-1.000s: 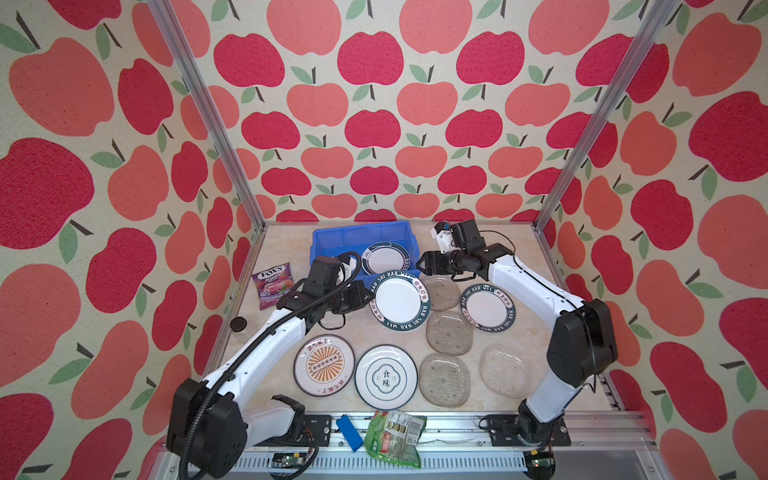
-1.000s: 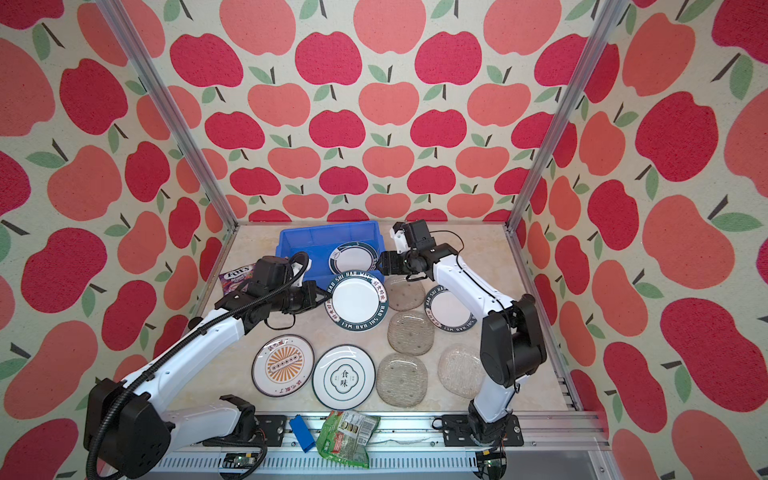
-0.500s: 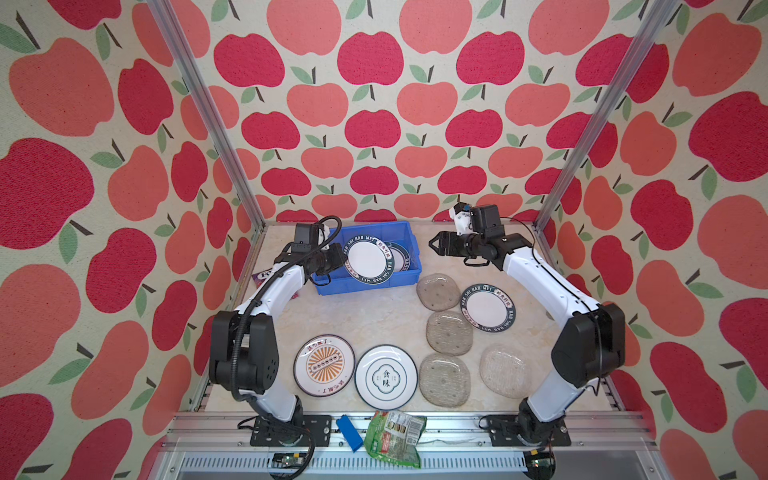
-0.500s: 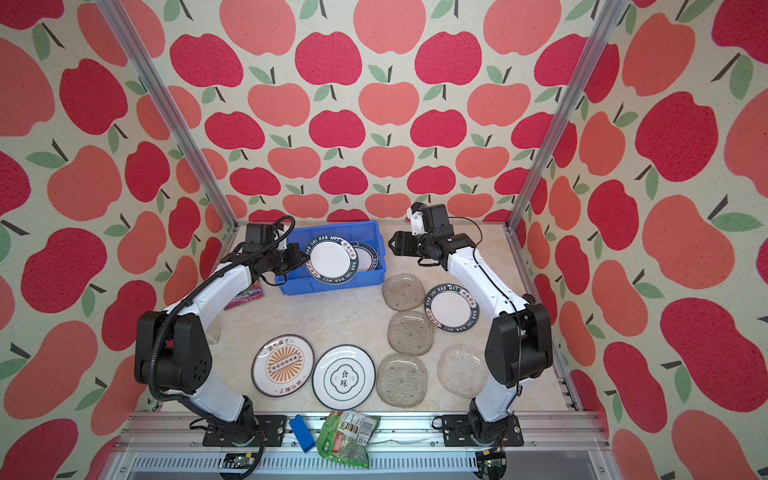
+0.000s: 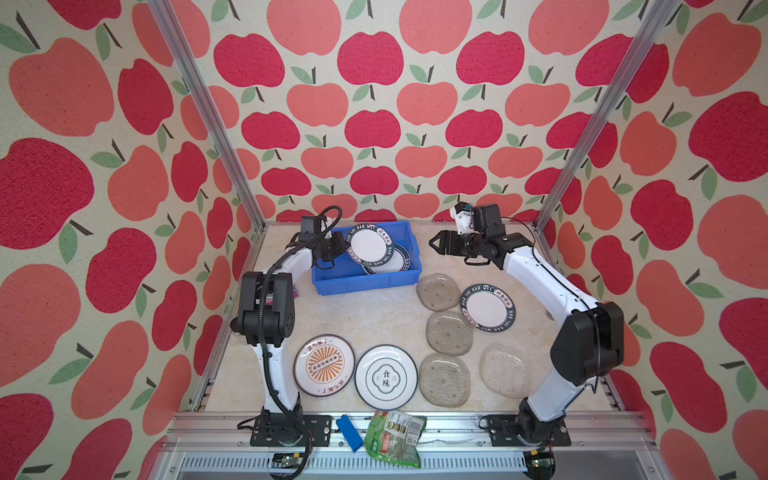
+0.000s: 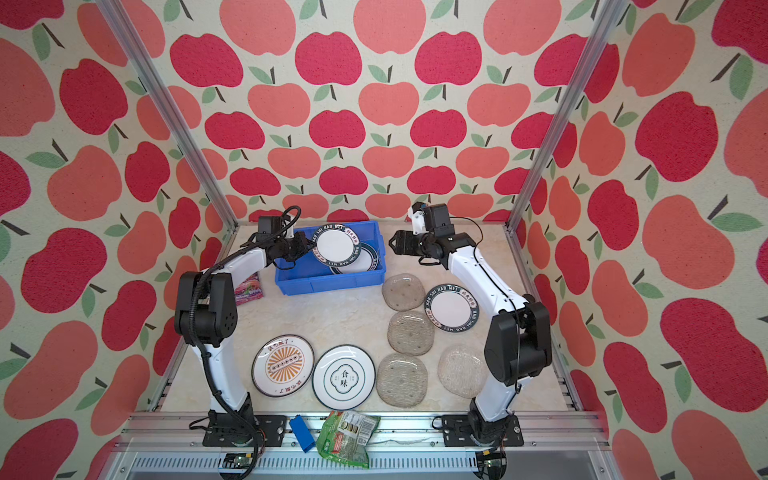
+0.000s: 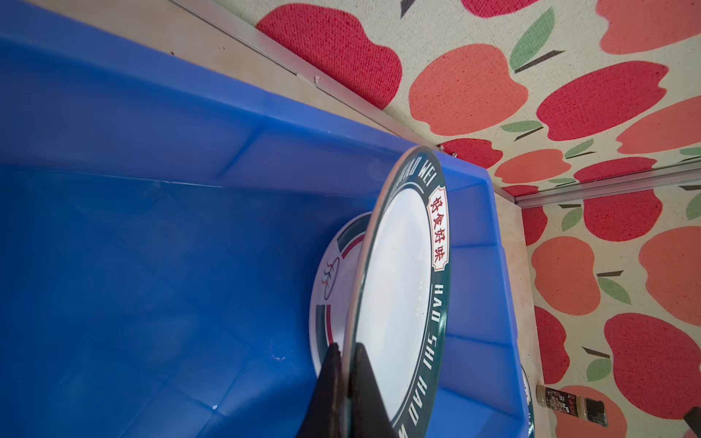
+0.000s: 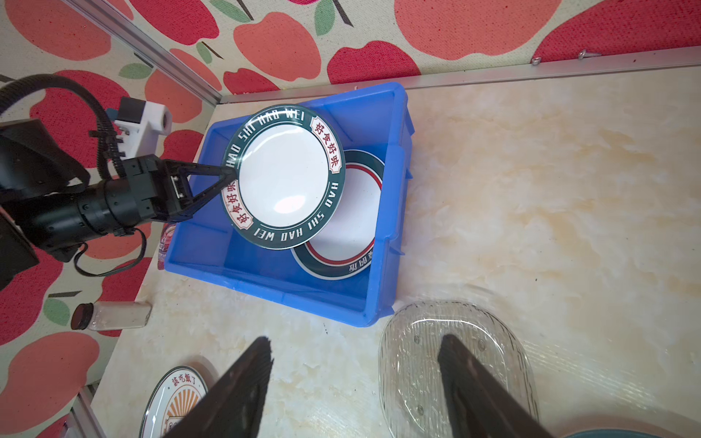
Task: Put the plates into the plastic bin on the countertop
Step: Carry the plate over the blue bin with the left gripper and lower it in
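Lab robot cell: aluminium rails [image 5: 205,112], apple-print walls [image 5: 374,66].

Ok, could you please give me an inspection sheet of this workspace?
Surface: countertop, marbled cream, no spills seen.
Job's things: blue bin holds one plate; lettered plate held tilted over it; four glass plates and three round plates outside.
Clutter: green packet, blue block, pink packet, bottle.
Grippers: left gripper shut on lettered plate; right gripper open, empty.
Cables: black cable loops over left wrist.
Surroundings: apple-print walls, aluminium rails.
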